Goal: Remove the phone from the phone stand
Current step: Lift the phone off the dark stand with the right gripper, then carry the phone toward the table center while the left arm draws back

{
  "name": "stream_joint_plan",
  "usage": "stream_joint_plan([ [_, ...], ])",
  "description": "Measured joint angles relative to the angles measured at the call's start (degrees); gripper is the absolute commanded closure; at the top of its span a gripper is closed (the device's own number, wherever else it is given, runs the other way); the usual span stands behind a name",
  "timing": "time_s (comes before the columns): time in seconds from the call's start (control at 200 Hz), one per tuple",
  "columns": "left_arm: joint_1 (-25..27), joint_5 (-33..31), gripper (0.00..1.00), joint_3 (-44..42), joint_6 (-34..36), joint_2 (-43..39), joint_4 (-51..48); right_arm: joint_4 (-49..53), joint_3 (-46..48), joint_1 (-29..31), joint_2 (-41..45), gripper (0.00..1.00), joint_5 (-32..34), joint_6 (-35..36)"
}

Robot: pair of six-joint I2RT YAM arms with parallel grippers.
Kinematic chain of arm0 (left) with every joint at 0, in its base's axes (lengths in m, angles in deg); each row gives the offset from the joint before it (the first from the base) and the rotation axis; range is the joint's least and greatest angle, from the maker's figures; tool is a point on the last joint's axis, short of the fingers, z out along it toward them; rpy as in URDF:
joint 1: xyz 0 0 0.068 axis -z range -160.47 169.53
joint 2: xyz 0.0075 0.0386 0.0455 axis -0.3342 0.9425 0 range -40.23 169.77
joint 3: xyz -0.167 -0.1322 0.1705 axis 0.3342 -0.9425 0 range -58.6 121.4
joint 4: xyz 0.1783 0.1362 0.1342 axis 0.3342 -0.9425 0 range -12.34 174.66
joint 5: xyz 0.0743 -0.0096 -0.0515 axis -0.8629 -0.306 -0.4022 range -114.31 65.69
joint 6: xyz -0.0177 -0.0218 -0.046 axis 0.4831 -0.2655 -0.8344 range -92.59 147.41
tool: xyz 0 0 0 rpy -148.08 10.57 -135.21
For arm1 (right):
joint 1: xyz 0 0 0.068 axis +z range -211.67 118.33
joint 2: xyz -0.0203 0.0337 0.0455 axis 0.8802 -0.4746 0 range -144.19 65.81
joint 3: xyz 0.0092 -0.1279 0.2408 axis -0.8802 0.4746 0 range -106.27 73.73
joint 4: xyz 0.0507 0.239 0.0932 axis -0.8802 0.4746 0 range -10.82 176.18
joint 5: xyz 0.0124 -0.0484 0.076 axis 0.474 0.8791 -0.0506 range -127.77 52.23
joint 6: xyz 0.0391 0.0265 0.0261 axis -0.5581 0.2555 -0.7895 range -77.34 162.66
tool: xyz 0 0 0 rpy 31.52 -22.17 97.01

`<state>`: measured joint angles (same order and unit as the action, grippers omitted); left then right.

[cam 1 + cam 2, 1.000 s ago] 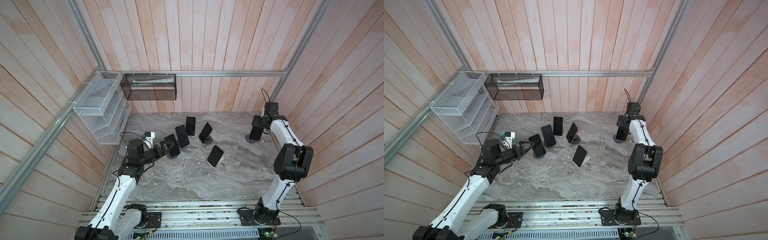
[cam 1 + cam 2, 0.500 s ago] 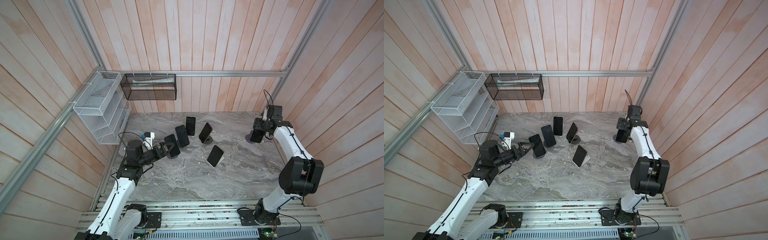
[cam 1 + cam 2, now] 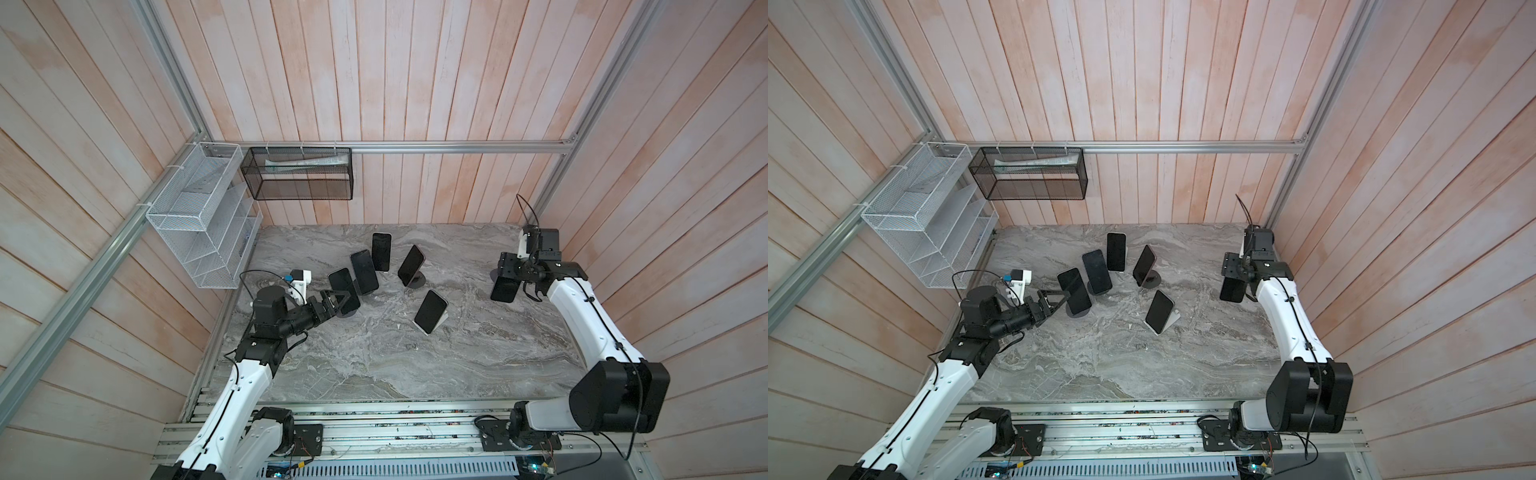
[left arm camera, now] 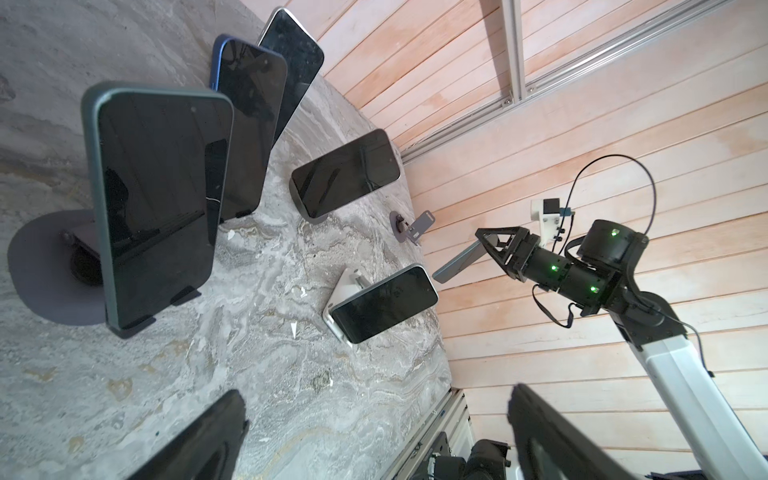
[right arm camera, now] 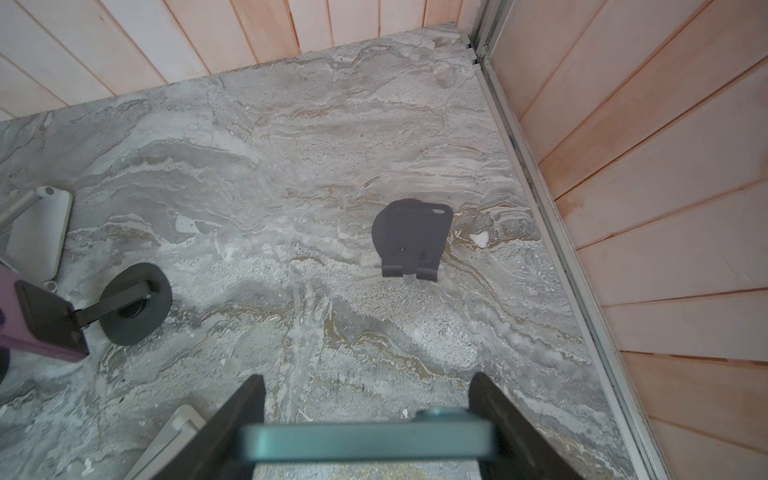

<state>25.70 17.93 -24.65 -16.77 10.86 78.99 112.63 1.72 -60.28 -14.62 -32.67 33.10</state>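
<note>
The right gripper [image 5: 366, 395] is grasping the teal phone [image 3: 503, 291] by its edges, holding it in the air over the far right of the marble table [image 3: 395, 365]. The phone is hanging clear of its dark phone stand [image 5: 409, 239], which is sitting bare on the marble just beyond it, near the right wall. The left gripper [image 4: 376, 395] is resting released, jaws spread wide with nothing between them. It is pointing at the leftmost phone [image 3: 341, 284], which is leaning on a round-based stand [image 3: 348, 311], and the left wrist view shows a gap between the fingertips and that phone. Four more phones are standing propped on stands across the middle of the table, one [image 3: 364, 272] just right of the leftmost, one [image 3: 381, 251] farther back, one [image 3: 411, 262] to the right and one [image 3: 431, 311] nearer. On the far wall a black mesh basket [image 3: 299, 189] is hanging from the rail and is holding a long white roll or tube [image 3: 299, 162] lying along its top. On the left wall a white wire organizer [image 3: 195, 232] is hanging; whether anything is lying in its tiers cannot be told.
</note>
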Motion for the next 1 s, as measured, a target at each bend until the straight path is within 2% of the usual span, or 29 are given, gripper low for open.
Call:
stream_joint_plan([
  [0.38, 0.00, 0.94, 0.00, -4.50, -2.60, -5.27, -1.18, 3.96, 7.54, 4.00, 7.41, 0.36, 0.44, -1.38],
  [0.5, 0.00, 0.59, 0.00, -8.07, -3.67, -10.16, -0.52, 5.27, 9.77, 5.53, 9.55, 0.36, 0.87, -1.57],
  [0.7, 0.00, -1.42, 0.00, -17.57, -9.25, -19.15, 2.01, 7.23, 11.30, 7.39, 10.03, 0.37, 1.27, -1.55],
  [1.0, 0.00, -3.67, 0.00, -18.40, -10.88, -31.15, -4.57, 7.72, 14.19, 11.58, 13.75, 0.37, 2.32, -2.91],
])
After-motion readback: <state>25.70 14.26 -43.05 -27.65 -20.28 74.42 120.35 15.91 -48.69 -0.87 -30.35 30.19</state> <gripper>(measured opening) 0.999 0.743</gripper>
